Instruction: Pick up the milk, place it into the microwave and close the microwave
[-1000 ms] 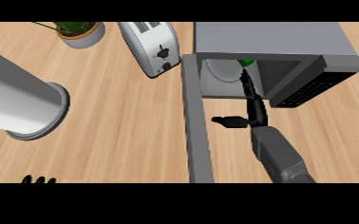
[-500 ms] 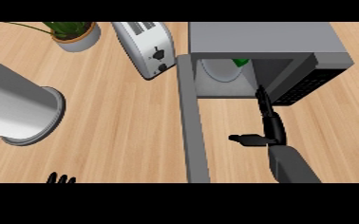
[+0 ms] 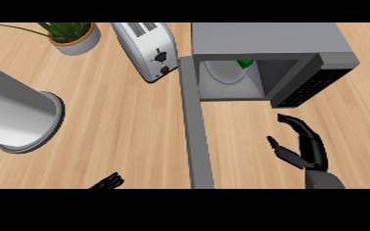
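Left hand [image 3: 108, 182]: fingertips only, at desk's near edge, left of door; relaxed, apart, holding nothing.
Right hand [image 3: 305, 147]: pulled back from microwave mouth over the last second, now low at desk's near right; fingers and thumb apart, slightly bent, nothing between them.
Door [image 3: 195, 127]: swung fully open, standing edge-on from cavity's left side toward near edge; untouched, well left of right hand.
Desk [image 3: 123, 117]: bare wood between right hand and door.
Microwave [image 3: 264, 41]: far right of desk, cavity open toward near side.
Milk [image 3: 245, 64]: green top just showing inside cavity, at the back, beside pale turntable [image 3: 224, 72]; released, no hand on it.
Toaster [image 3: 148, 49]: just left of microwave, toward far edge.
Plant [image 3: 72, 35]: far left corner.
Grey cylinder [image 3: 25, 120]: left edge, lying apart from everything.
Change: hand out, milk left inside.
Meaning: placing looks done; closing remains.
Next, as judged: reach right with left hand to door's near end, push it round to shut.
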Robot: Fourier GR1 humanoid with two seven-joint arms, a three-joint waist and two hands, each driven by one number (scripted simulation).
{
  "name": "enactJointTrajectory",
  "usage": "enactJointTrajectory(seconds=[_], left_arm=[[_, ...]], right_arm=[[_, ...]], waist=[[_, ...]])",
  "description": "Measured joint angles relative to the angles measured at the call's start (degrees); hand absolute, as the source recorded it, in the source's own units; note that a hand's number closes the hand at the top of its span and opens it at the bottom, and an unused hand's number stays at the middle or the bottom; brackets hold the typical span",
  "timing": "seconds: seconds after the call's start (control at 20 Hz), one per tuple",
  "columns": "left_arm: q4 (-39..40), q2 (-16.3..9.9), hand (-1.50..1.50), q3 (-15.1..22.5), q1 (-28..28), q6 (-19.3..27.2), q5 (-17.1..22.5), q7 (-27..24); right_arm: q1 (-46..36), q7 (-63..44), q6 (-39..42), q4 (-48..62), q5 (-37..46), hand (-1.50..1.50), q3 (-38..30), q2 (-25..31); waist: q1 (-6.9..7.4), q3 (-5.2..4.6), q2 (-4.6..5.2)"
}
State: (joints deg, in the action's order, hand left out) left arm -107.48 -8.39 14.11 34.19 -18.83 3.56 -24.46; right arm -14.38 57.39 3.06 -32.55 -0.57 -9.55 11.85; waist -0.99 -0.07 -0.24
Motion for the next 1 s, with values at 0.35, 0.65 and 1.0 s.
enactJointTrajectory(seconds=[0.35, 0.65, 1.0], left_arm=[[4.84, 3.91, 1.5, 6.19, -8.21, 3.64, -8.58, 2.88], [12.31, 7.11, 1.5, 6.88, -17.36, 10.34, -11.22, 4.91], [20.49, 7.04, 1.5, 9.44, -27.95, 9.71, -14.88, 10.29]], right_arm=[[6.78, -1.79, 5.49, -5.86, -4.74, -1.5, -2.79, 4.88], [10.87, -2.7, 8.28, -8.44, -8.11, -1.5, -5.26, 8.21], [12.88, -3.69, 11.4, -8.23, -10.03, -1.5, -6.08, 12.21]], waist=[[0.33, 0.03, 0.11], [0.57, 0.04, 0.21], [0.26, 0.11, 0.32]])
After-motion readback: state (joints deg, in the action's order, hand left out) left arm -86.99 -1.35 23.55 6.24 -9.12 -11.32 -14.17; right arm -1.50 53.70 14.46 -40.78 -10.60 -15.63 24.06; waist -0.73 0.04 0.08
